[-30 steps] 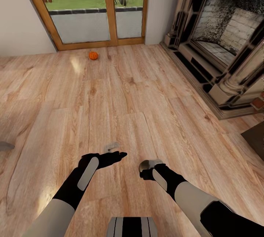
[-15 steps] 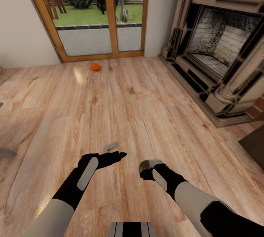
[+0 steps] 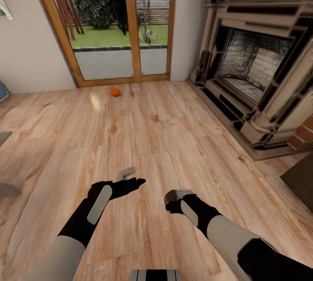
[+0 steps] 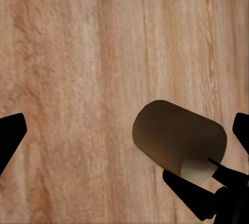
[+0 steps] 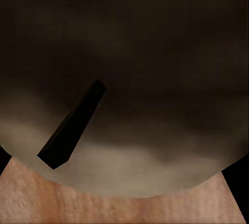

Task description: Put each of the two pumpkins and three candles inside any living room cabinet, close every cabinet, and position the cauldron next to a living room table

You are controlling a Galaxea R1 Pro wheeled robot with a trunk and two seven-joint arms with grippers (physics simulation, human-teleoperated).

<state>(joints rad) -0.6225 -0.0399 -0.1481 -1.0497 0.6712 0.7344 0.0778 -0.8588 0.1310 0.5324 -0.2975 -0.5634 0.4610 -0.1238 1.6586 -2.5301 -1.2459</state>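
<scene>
Progress: early, by my reading. One candle is carried and one pumpkin still lies on the floor; no cabinet, cauldron or coffee table shows here, so storing, closing and the cauldron step all look left to do.
Left gripper (image 3: 134, 182): black, its jaws spread wide apart with nothing between them; bare floor lies between the dark finger tips in the left wrist view.
Candle (image 4: 179, 145): a short stubby grey-brown cylinder, matte, with a paler flat end and a thin black wick; in the left wrist view it lies on its side, off to one side of the left jaws. In the right wrist view it sits right up against the camera, its pale end and slanted wick facing it.
Right gripper (image 3: 177, 195): jaws closed on the candle, which pokes out ahead of them as a rounded grey-brown stub.
Pumpkin (image 3: 115, 92): small, round, orange, resting on the floor well ahead of both jaws, near the glass doors (image 3: 126, 29).
Floor (image 3: 165, 133): pale wood planks with strong grain and a soft sheen.
Fireplace (image 3: 256, 72): ornate carved stone with a sooty brick back, far ahead and right of the right jaws.
</scene>
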